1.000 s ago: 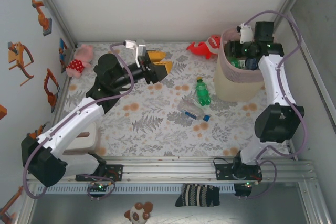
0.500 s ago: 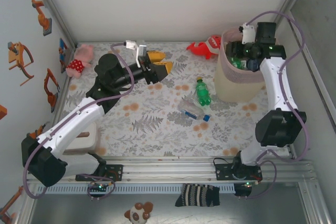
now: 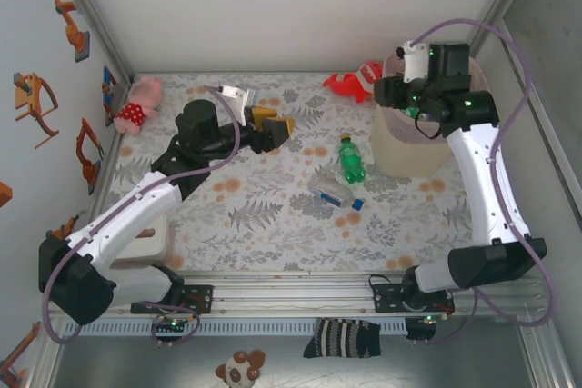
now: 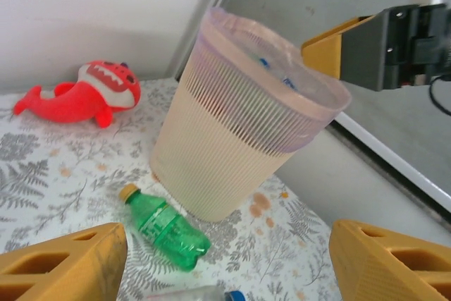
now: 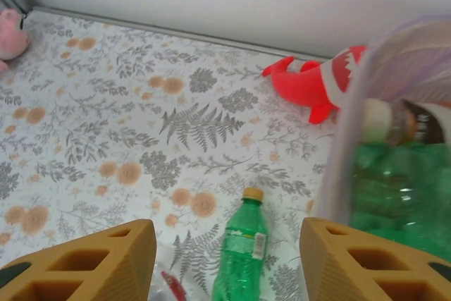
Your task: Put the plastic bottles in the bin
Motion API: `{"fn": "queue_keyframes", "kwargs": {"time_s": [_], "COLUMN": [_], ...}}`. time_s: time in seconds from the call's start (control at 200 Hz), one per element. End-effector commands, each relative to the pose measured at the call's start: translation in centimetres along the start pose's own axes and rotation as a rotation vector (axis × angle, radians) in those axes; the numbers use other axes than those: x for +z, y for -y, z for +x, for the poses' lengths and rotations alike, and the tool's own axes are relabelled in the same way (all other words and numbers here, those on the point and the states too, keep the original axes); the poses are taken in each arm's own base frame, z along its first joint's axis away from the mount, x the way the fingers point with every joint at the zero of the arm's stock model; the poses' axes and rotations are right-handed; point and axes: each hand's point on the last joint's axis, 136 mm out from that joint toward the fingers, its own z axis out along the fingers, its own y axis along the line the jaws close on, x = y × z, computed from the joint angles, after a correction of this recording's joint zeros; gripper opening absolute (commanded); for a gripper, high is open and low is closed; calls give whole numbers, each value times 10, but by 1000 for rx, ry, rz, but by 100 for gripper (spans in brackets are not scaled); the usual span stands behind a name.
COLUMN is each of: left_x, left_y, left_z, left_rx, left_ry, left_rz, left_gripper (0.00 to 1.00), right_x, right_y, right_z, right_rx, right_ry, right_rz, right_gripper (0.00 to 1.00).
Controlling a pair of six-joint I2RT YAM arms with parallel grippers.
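Note:
A green plastic bottle (image 3: 351, 159) (image 4: 165, 229) (image 5: 239, 252) lies on the floral mat left of the bin (image 3: 400, 147) (image 4: 232, 125) (image 5: 350, 125). Just nearer lies a clear bottle (image 3: 333, 193) with a blue cap. Through the bin's pink liner, green and brown-labelled bottles (image 5: 394, 195) show inside. My left gripper (image 3: 273, 124) (image 4: 229, 273) hangs open and empty over the mat's middle, pointing at the bin. High above the bin's left rim, my right gripper (image 3: 389, 93) (image 5: 229, 266) is open and empty, looking down on the green bottle.
A red toy (image 3: 355, 82) (image 4: 81, 96) (image 5: 317, 82) lies at the back beside the bin. A pink plush (image 3: 141, 102) (image 5: 10, 33) sits in the back left corner. White walls close the cell behind and on both sides.
The right arm has risen and swung left, from inside the bin's mouth to above its left rim. The left gripper has turned slightly towards the bottles.

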Motion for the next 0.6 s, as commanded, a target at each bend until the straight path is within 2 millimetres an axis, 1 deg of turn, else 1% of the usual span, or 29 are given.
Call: {"fn": "queue_keyframes", "kwargs": {"time_s": [0.0, 0.035, 0.13, 0.225, 0.29, 0.366, 0.431, 0.596], "left_x": [-13, -15, -20, -25, -28, -32, -38, -54], "left_y": [-1, -2, -8, -10, -12, -15, -18, -25], "left_z": [-3, -2, 2, 4, 6, 8, 11, 15], "left_rx": [18, 16, 8, 5, 2, 3, 1, -7], "left_ry": [18, 17, 10, 11, 8, 4, -1, 10], "left_rz": [-29, -39, -71, -84, -92, -107, -127, -182], "left_gripper": [75, 75, 75, 75, 75, 75, 75, 75], "right_x": [1, 5, 18, 35, 45, 55, 63, 84], "right_y": [-5, -12, -23, -49, -68, -82, -89, -100], "right_z": [18, 23, 40, 62, 80, 103, 120, 152], "right_rx": [44, 34, 18, -50, -144, -297, -402, -558], "right_ry": [-53, -72, -128, -205, -264, -331, -376, -477], "right_rz": [87, 92, 136, 59, -17, -81, -117, -181], "right_gripper": [54, 54, 53, 54, 55, 56, 56, 59]}}
